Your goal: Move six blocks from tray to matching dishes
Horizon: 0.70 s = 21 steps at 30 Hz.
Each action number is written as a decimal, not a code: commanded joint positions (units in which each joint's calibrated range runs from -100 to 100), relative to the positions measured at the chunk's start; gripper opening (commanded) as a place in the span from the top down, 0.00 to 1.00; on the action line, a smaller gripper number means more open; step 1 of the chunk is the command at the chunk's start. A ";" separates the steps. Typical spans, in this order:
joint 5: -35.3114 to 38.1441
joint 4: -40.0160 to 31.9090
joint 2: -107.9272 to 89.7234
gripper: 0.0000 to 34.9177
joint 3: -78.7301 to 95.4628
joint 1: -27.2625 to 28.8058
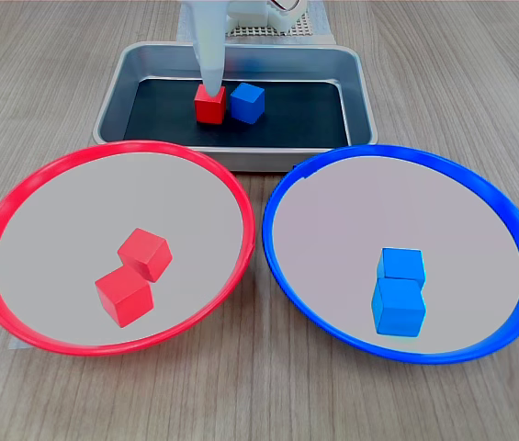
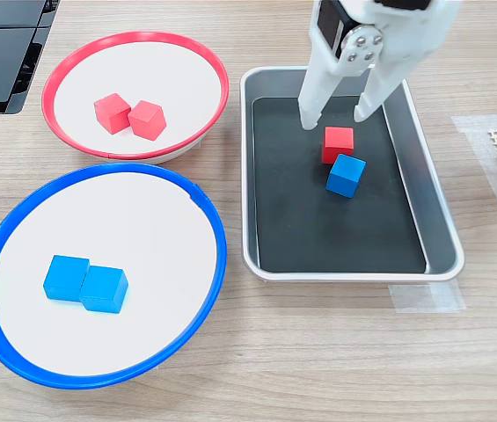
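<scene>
So the white two-fingered gripper (image 2: pixel 334 119) is hanging over the far end of the rectangular silver metal tray with the black bottom (image 2: pixel 440 255), fingers spread wide apart and holding nothing. In the second exterior view its two fingertips sit either side of, and just past, the small matte red cube (image 2: pixel 338 143) left in the tray; can't tell if they're touching the tray floor. In the first exterior view one white finger (image 1: pixel 211 55) comes down right over that red cube (image 1: pixel 209 104).

The small matte blue cube (image 2: pixel 346 175) sits right next to the red one in the tray, corner to edge, pretty much touching, and turned a bit askew.

The big round shallow dish with the red rim (image 2: pixel 72 61) has two red cubes (image 2: pixel 130 116) in it, side by side and touching. The matching dish with the blue rim (image 2: pixel 217 255) has two blue cubes (image 2: pixel 85 282), also pressed together. Both dishes sit on the wood-grain tabletop (image 2: pixel 318 369) just beside the tray, and in the first exterior view their rims nearly meet (image 1: pixel 257 230).
</scene>
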 commanded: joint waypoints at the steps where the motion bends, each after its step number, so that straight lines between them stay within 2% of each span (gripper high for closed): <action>1: -3.17 -0.54 -1.42 0.53 0.55 -0.65; 17: -2.25 -7.31 3.87 0.72 6.47 0.67; 18: -2.30 -7.72 4.04 0.76 6.47 0.67; 19: -2.00 -8.63 4.47 0.97 6.47 0.57; 21: -1.37 -8.80 4.72 0.99 5.92 0.38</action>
